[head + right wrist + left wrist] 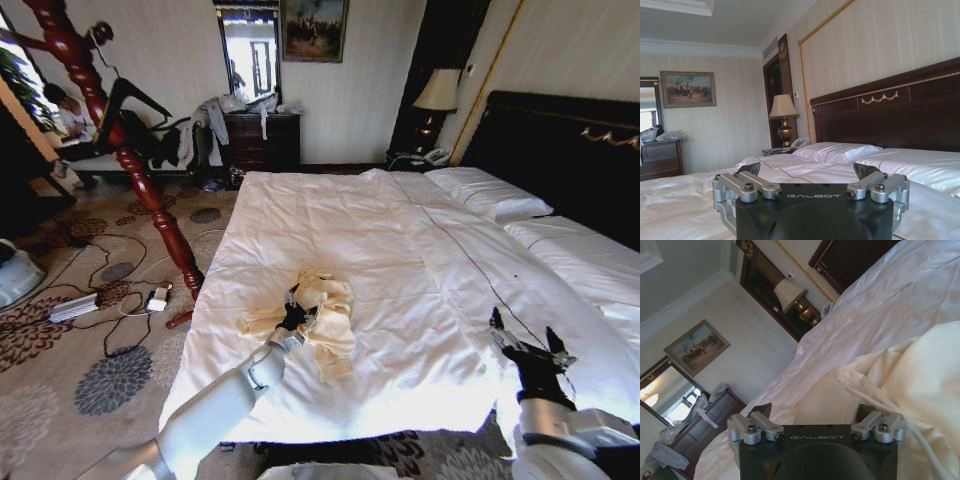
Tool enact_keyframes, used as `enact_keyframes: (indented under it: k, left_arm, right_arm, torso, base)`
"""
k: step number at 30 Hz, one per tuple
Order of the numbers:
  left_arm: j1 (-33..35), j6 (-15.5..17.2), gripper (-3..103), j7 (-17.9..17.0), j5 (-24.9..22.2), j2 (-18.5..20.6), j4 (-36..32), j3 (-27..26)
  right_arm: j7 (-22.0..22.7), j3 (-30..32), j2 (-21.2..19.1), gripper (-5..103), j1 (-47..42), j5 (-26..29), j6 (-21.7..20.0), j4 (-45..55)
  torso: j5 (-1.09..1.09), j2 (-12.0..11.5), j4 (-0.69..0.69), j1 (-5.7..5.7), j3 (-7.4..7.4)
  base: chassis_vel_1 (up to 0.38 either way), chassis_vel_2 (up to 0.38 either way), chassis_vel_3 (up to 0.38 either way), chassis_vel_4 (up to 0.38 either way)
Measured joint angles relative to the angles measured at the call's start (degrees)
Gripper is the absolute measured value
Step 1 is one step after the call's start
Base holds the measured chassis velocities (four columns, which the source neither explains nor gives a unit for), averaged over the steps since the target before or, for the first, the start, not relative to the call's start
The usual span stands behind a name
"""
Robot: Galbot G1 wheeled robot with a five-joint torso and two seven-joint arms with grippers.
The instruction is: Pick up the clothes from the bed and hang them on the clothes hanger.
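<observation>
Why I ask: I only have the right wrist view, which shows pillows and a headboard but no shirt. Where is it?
Observer: The shirt lies crumpled on the bed, near the foot edge, off to the robot's left of your gripper.
Operator: Is the left arm on it?
Observer: Yes. The left gripper is down over the middle of the shirt, jaws open, with cream fabric right in front of them.
Operator: And how far off is mine?
Observer: The right gripper hangs over the bed's near right corner, jaws open, well apart from the shirt.
</observation>
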Motion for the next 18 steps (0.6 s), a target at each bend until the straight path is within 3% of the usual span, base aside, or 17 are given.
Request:
enact_keyframes:
  k: [4,6,9,18]
  left_arm:
    - [0.70,-0.01,78,-0.03,-0.11,0.63,-0.82,-0.67]
    - [1.17,-0.02,67,-0.01,-0.41,1.30,-1.67,-1.22]
    - [1.63,-0.02,61,0.03,-0.74,1.87,-2.34,-1.86]
    - [3.97,-0.20,23,0.19,-1.94,2.81,-3.64,-4.53]
  right_arm:
    - [0.02,0.02,-0.02,100,0.13,0.08,0.00,0.02]
    - [0.03,-0.13,-0.04,100,0.23,0.09,-0.02,-0.07]
    - [0.03,-0.28,-0.09,100,0.39,0.09,-0.03,-0.18]
    - [0.04,-0.72,-0.61,100,0.87,0.19,-0.09,-0.47]
  torso:
    - [0.00,0.00,0.01,0.00,0.00]
    - [0.00,0.00,0.01,0.00,0.00]
    - [0.00,0.00,0.01,0.00,0.00]
    - [0.00,0.01,0.00,0.00,0.00]
  base:
    - [0.000,0.000,0.000,0.000]
    - [0.000,0.000,0.000,0.000]
    - [0.000,0.000,0.000,0.000]
    - [0.000,0.000,0.000,0.000]
